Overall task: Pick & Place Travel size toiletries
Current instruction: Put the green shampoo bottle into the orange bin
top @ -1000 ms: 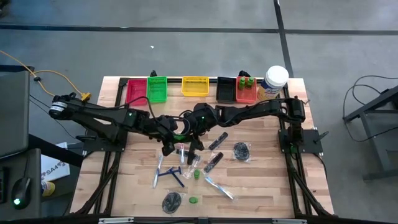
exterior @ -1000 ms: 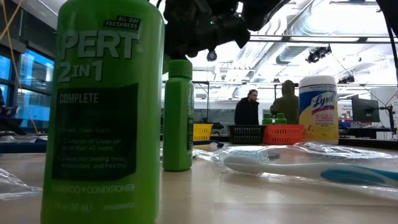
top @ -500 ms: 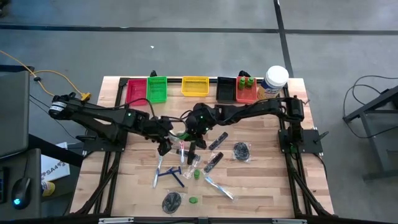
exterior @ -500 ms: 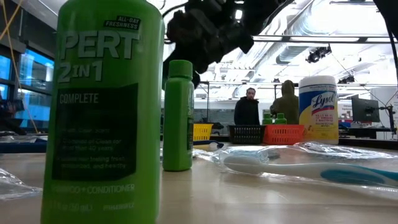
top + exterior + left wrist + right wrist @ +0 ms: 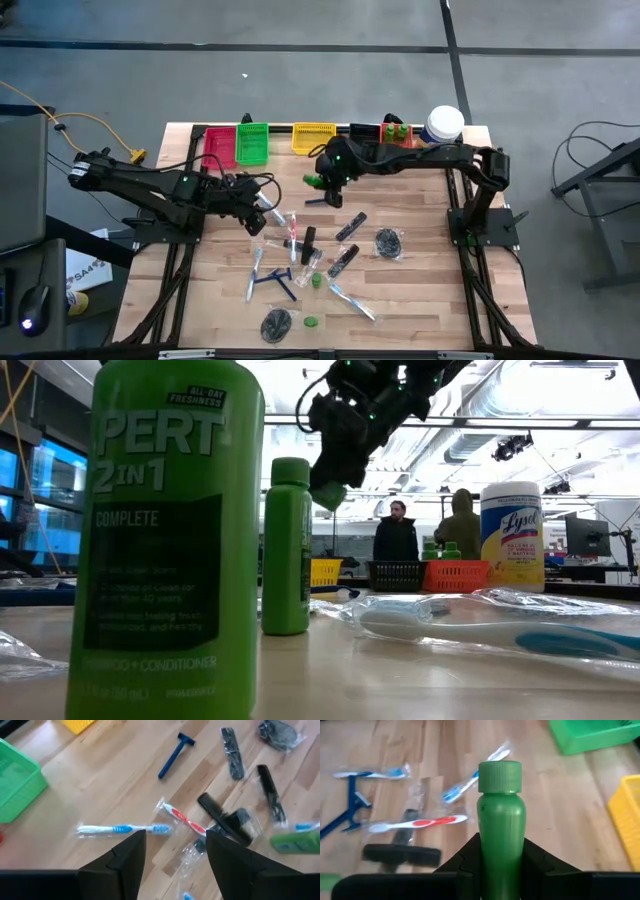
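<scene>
My right gripper (image 5: 320,182) is above the table's far middle, shut on a small green bottle (image 5: 500,815). The low view also shows the green bottle (image 5: 328,495) under my right gripper (image 5: 345,430). My left gripper (image 5: 175,855) is open with nothing between its fingers, above a clear-wrapped toothbrush (image 5: 122,828). In the high view my left gripper (image 5: 266,210) is left of the scattered toiletries. Toothbrushes (image 5: 291,236), black combs (image 5: 349,226), blue razors (image 5: 272,281) and mesh puffs (image 5: 388,242) lie flat on the wood, and two green bottles stand upright on it. My right gripper pinches the bottle's body (image 5: 501,847) between its two fingers (image 5: 470,851), one on each side. The bottle runs along the fingers, and its ribbed cap (image 5: 500,776) points ahead past the tips. It is lifted clear of the table and slants downward.
Mesh bins line the far edge: red (image 5: 218,147), green (image 5: 252,144), yellow (image 5: 313,138), black (image 5: 362,131) and orange (image 5: 397,140) with green bottles in it. A white jar (image 5: 443,124) stands at the far right. Two green bottles (image 5: 287,545) stand close to the low camera.
My right gripper has gone toward the far edge and the bins, carrying the green bottle away from the pile. My left gripper has drawn back toward the table's left edge. The other toiletries lie as before.
</scene>
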Controlling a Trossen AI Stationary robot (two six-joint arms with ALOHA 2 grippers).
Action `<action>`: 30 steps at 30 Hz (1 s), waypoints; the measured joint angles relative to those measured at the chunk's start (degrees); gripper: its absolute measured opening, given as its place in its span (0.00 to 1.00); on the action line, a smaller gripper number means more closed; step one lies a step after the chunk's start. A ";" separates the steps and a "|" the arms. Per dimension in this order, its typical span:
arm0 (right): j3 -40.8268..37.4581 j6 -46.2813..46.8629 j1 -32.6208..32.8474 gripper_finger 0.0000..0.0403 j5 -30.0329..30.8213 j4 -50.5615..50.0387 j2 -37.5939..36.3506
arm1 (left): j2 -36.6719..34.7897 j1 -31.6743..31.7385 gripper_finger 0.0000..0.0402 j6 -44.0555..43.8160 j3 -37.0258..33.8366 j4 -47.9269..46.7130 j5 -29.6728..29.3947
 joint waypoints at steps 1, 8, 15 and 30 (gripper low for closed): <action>0.00 -0.34 -0.42 0.18 -0.01 0.00 -0.19 | -0.29 0.01 0.48 0.01 -0.06 -1.06 0.00; 0.02 -1.55 -3.25 0.17 -0.23 -1.73 -3.28 | -1.00 0.05 0.48 -2.12 -0.05 -5.12 -1.59; 0.03 -2.05 -6.54 0.17 -1.74 -4.61 -4.55 | -1.13 0.05 0.48 -3.78 -1.53 -6.95 -2.66; -0.01 -2.66 -12.50 0.17 -3.04 -6.16 -10.13 | -7.99 0.03 0.48 -11.37 -13.15 -1.76 -2.90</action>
